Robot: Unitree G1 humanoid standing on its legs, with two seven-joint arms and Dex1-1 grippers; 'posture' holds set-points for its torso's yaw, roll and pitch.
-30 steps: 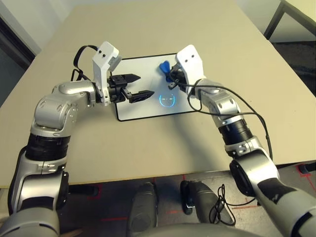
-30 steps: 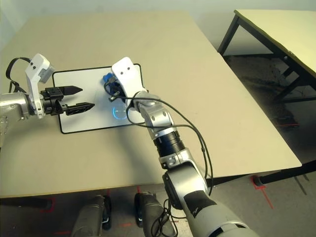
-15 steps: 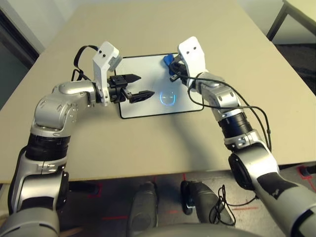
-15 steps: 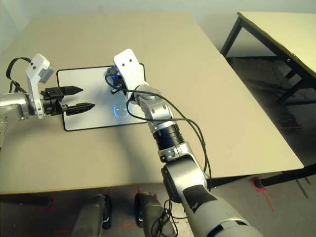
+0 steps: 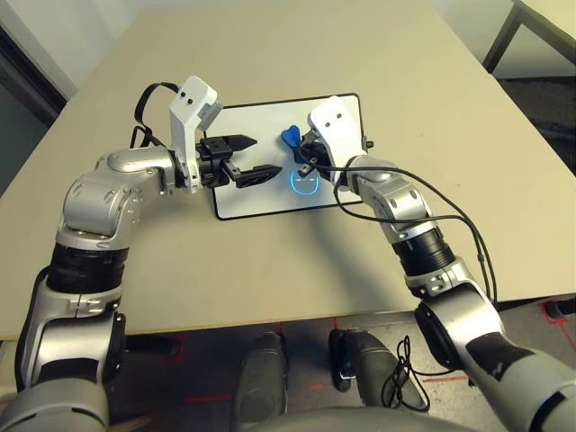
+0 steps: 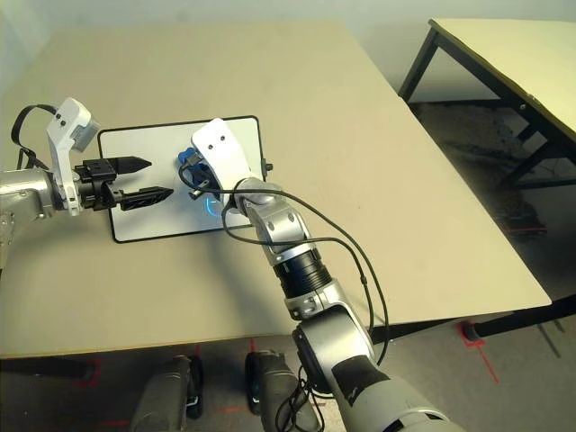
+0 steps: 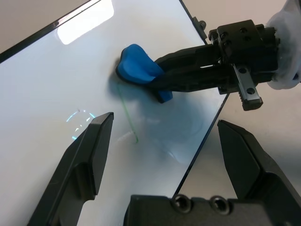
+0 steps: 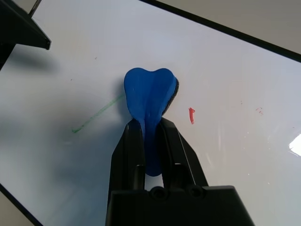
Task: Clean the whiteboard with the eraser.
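Right gripper (image 8: pixel 149 123) pinched shut on the eraser's narrow waist, blue eraser (image 8: pixel 150 87) between its fingers over the whiteboard (image 8: pixel 240 141); left gripper (image 5: pixel 268 155) wide open, empty; best keep the pad flat, stroking over the green line (image 8: pixel 99 114) and red mark (image 8: pixel 191 115) beside the right fingertips

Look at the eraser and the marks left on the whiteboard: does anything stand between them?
Nothing visible does. The right gripper holds the eraser at the whiteboard; the green line runs up to it, and bare board separates it from the red mark.
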